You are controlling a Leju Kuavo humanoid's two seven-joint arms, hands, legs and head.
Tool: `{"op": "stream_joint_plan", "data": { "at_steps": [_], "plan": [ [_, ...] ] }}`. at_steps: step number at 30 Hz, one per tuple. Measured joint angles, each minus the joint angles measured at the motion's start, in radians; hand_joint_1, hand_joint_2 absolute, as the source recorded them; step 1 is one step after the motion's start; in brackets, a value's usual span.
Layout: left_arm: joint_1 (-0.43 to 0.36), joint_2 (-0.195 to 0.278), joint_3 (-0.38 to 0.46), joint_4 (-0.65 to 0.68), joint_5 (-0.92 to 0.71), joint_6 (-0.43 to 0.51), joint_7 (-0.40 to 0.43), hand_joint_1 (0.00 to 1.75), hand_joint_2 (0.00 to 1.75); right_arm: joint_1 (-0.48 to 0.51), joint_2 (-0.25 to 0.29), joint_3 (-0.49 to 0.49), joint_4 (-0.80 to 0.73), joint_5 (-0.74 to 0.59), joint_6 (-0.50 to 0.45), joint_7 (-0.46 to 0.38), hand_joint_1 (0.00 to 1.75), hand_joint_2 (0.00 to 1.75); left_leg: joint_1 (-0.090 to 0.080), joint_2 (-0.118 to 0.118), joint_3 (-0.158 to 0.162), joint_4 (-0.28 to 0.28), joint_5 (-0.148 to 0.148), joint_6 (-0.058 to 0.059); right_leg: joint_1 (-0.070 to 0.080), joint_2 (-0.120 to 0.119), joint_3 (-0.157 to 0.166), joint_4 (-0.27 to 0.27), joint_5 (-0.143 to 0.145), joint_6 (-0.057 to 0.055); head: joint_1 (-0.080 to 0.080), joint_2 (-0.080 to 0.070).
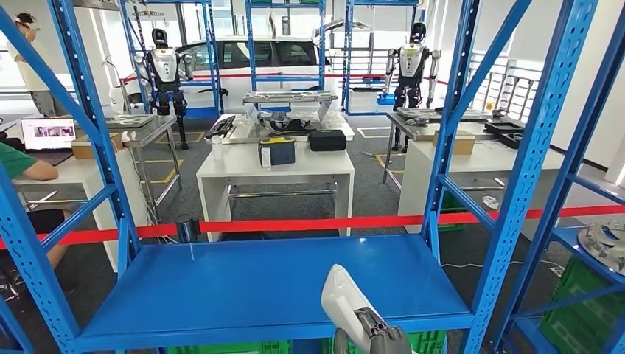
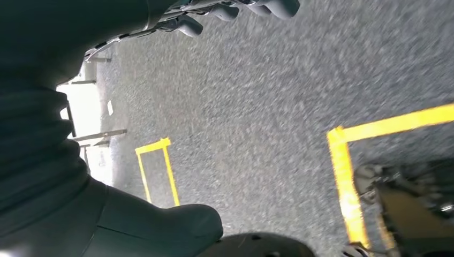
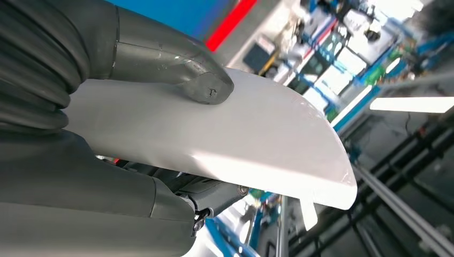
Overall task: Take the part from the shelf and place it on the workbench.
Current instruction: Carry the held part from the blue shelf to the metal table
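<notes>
A white, smooth, curved part (image 1: 341, 297) is held in my right hand (image 1: 374, 333) at the lower middle of the head view, just above the front edge of the blue shelf board (image 1: 243, 284). In the right wrist view the thumb (image 3: 176, 67) presses on top of the part (image 3: 251, 139) and the darker fingers sit under it. My left hand (image 2: 176, 225) hangs over the grey floor with its fingers (image 2: 235, 9) apart from the thumb and nothing in it. Beyond the shelf stands a white table (image 1: 243, 171).
Blue shelf uprights (image 1: 527, 169) frame the board left and right. Red tape (image 1: 309, 223) runs across behind it. Metal parts (image 1: 608, 243) lie on the shelf at right, with green crates (image 1: 582, 310) below. A person (image 1: 22, 166) sits at far left.
</notes>
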Motion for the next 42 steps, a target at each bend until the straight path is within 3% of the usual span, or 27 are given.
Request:
{"op": "stream_joint_plan", "data": {
  "at_steps": [2,4,5,8,9,12,13,14,15,17,19,21,23,24,26,27,28,29,30,32,34,35,36,38,39,40,42],
  "plan": [
    [0.002,-0.004,0.000,0.000,-0.006,-0.007,-0.001,0.00,1.75,0.000,0.000,-0.001,0.001,-0.018,0.007,-0.012,1.75,1.75,0.002,0.000,-0.036,0.016,0.018,-0.006,0.000,-0.001,0.092,-0.109,0.043,-0.001,0.001,0.000],
    [0.003,-0.006,0.000,0.000,-0.016,-0.015,0.002,0.00,1.75,0.006,0.000,-0.004,-0.002,-0.023,0.008,-0.017,1.75,1.75,0.001,-0.002,-0.059,0.033,0.032,-0.016,0.004,-0.002,0.182,-0.246,0.022,-0.007,0.000,0.000],
    [0.003,-0.007,0.000,0.000,-0.020,-0.018,0.004,0.00,1.75,0.012,0.000,-0.008,-0.004,-0.023,0.007,-0.018,1.75,1.75,0.001,-0.003,-0.063,0.036,0.040,-0.022,0.007,-0.002,0.201,-0.281,0.006,-0.012,0.000,0.000],
    [0.003,-0.007,0.000,0.000,-0.033,-0.026,0.008,0.00,1.75,0.033,0.000,-0.020,-0.015,-0.010,0.012,-0.018,1.75,1.75,0.005,-0.005,-0.071,0.035,0.051,-0.042,0.009,-0.001,0.188,-0.295,0.021,-0.034,-0.001,0.000],
    [0.003,-0.007,0.000,0.000,-0.035,-0.027,0.009,0.00,1.75,0.039,0.001,-0.023,-0.018,-0.004,0.014,-0.017,1.75,1.75,0.006,-0.007,-0.080,0.051,0.026,-0.049,0.007,-0.002,0.177,-0.297,0.035,-0.042,-0.002,0.000],
    [-0.001,-0.009,0.000,0.000,-0.040,-0.032,0.009,0.00,1.75,0.056,0.001,-0.033,-0.029,0.000,0.015,-0.017,1.75,1.75,0.012,-0.009,-0.114,0.199,-0.122,-0.066,0.005,-0.003,0.133,-0.298,0.074,-0.053,-0.003,0.000],
    [-0.002,-0.009,0.000,0.000,-0.040,-0.033,0.008,0.00,1.75,0.061,0.002,-0.037,-0.031,0.000,0.014,-0.018,1.75,1.75,0.014,-0.009,-0.120,0.259,-0.148,-0.070,0.006,-0.003,0.119,-0.297,0.087,-0.052,-0.004,0.000],
    [-0.004,-0.009,0.000,0.000,-0.040,-0.033,0.006,0.00,1.75,0.067,0.002,-0.039,-0.032,0.000,0.014,-0.019,1.75,1.75,0.014,-0.009,-0.116,0.300,-0.148,-0.072,0.006,-0.004,0.104,-0.295,0.099,-0.051,-0.004,0.000],
    [-0.006,-0.010,0.000,0.000,-0.040,-0.032,0.003,0.00,1.75,0.072,0.002,-0.041,-0.034,0.000,0.014,-0.022,1.75,1.75,0.014,-0.009,-0.099,0.313,-0.130,-0.072,0.006,-0.004,0.087,-0.293,0.111,-0.048,-0.004,0.000],
    [-0.012,-0.010,0.000,-0.001,-0.037,-0.028,0.000,0.00,1.75,0.078,0.003,-0.045,-0.041,0.002,0.014,-0.028,1.75,1.75,0.015,-0.010,-0.016,0.235,-0.081,-0.068,0.006,-0.005,0.058,-0.288,0.133,-0.042,-0.004,0.000],
    [-0.020,-0.009,0.000,-0.002,-0.032,-0.017,0.006,0.00,1.75,0.081,0.008,-0.051,-0.052,0.007,0.014,-0.033,1.75,1.75,0.010,-0.016,0.094,0.084,-0.093,-0.056,0.007,-0.005,0.040,-0.286,0.154,-0.032,-0.004,0.000],
    [-0.024,-0.007,0.000,-0.004,-0.029,-0.006,0.018,0.00,1.75,0.084,0.013,-0.057,-0.061,0.012,0.013,-0.034,1.75,1.75,0.001,-0.020,0.139,0.002,-0.118,-0.040,0.004,-0.006,0.035,-0.291,0.175,-0.019,-0.003,0.000],
    [-0.020,-0.006,0.000,-0.004,-0.028,0.002,0.029,0.00,1.75,0.092,0.015,-0.060,-0.064,0.013,0.012,-0.035,1.75,1.75,-0.001,-0.015,0.125,-0.008,-0.101,-0.021,0.000,-0.005,0.030,-0.294,0.185,-0.006,-0.003,0.000],
    [-0.018,-0.004,0.000,-0.003,-0.029,0.005,0.032,0.00,1.75,0.098,0.016,-0.063,-0.065,0.013,0.009,-0.035,1.75,1.75,0.000,-0.012,0.115,-0.011,-0.089,-0.010,-0.001,-0.003,0.022,-0.282,0.165,-0.001,-0.003,0.000],
    [-0.013,0.000,0.001,-0.003,-0.033,0.009,0.034,0.00,1.75,0.110,0.015,-0.068,-0.065,0.013,0.001,-0.037,1.75,1.75,0.001,-0.005,0.089,-0.013,-0.064,0.005,-0.002,-0.001,-0.002,-0.205,0.072,0.004,-0.002,0.000],
    [-0.011,0.003,0.001,-0.003,-0.037,0.010,0.034,0.00,1.75,0.116,0.015,-0.071,-0.065,0.012,-0.005,-0.040,1.75,1.75,0.000,-0.004,0.072,-0.011,-0.050,0.009,-0.001,-0.001,-0.017,-0.141,0.018,0.005,-0.001,0.000],
    [-0.010,0.005,0.001,-0.004,-0.042,0.011,0.033,0.00,1.75,0.122,0.015,-0.074,-0.065,0.011,-0.011,-0.042,1.75,1.75,-0.002,-0.004,0.054,-0.009,-0.035,0.011,-0.001,-0.001,-0.027,-0.077,-0.016,0.005,-0.001,0.000],
    [-0.009,0.006,0.001,-0.004,-0.045,0.011,0.032,0.00,1.75,0.128,0.015,-0.077,-0.065,0.010,-0.016,-0.045,1.75,1.75,-0.004,-0.003,0.032,-0.005,-0.020,0.011,0.001,-0.001,-0.029,-0.026,-0.026,0.004,-0.001,0.000],
    [-0.009,0.006,0.001,-0.003,-0.047,0.011,0.032,0.00,1.75,0.133,0.014,-0.079,-0.065,0.009,-0.020,-0.047,1.75,1.75,-0.005,-0.002,0.010,-0.001,-0.006,0.011,0.003,-0.001,-0.016,-0.007,-0.009,0.003,-0.001,0.000],
    [-0.008,0.007,0.001,-0.003,-0.047,0.011,0.031,0.00,1.75,0.138,0.014,-0.081,-0.065,0.006,-0.024,-0.048,1.75,1.75,-0.006,-0.001,-0.031,0.012,0.017,0.008,0.008,-0.001,0.061,-0.070,0.046,-0.004,-0.001,0.000],
    [-0.008,0.007,0.001,-0.003,-0.048,0.011,0.030,0.00,1.75,0.139,0.014,-0.082,-0.067,0.001,-0.025,-0.046,1.75,1.75,-0.008,-0.001,-0.060,0.026,0.037,0.000,0.014,-0.002,0.171,-0.218,0.034,-0.012,0.000,0.000],
    [-0.007,0.007,0.001,-0.003,-0.048,0.011,0.029,0.00,1.75,0.140,0.014,-0.082,-0.069,0.000,-0.025,-0.045,1.75,1.75,-0.008,-0.001,-0.068,0.029,0.047,-0.005,0.017,-0.003,0.206,-0.275,0.017,-0.017,0.000,0.000],
    [-0.007,0.008,0.001,-0.004,-0.049,0.011,0.028,0.00,1.75,0.141,0.014,-0.082,-0.071,-0.001,-0.025,-0.044,1.75,1.75,-0.007,-0.001,-0.071,0.029,0.056,-0.011,0.020,-0.003,0.221,-0.307,0.003,-0.022,0.000,0.000],
    [-0.004,0.009,0.001,-0.003,-0.049,0.011,0.026,0.00,1.75,0.144,0.014,-0.082,-0.074,-0.001,-0.026,-0.043,1.75,1.75,-0.004,-0.002,-0.074,0.024,0.069,-0.024,0.020,-0.004,0.210,-0.317,0.017,-0.034,0.000,0.000],
    [-0.001,0.010,0.001,-0.003,-0.049,0.011,0.026,0.00,1.75,0.145,0.014,-0.082,-0.074,-0.001,-0.026,-0.043,1.75,1.75,-0.002,-0.004,-0.079,0.031,0.053,-0.031,0.019,-0.006,0.201,-0.319,0.030,-0.040,0.000,-0.001],
    [0.001,0.010,0.001,-0.003,-0.049,0.011,0.026,0.00,1.75,0.147,0.014,-0.082,-0.076,-0.002,-0.026,-0.043,1.75,1.75,-0.001,-0.007,-0.087,0.054,0.016,-0.038,0.016,-0.007,0.190,-0.322,0.045,-0.046,0.000,-0.001],
    [0.003,0.011,0.001,-0.002,-0.049,0.011,0.025,0.00,1.75,0.152,0.014,-0.082,-0.081,-0.005,-0.025,-0.043,1.75,1.75,0.006,-0.010,-0.108,0.153,-0.096,-0.052,0.013,-0.008,0.160,-0.322,0.073,-0.053,-0.002,-0.001]
  ]
}}
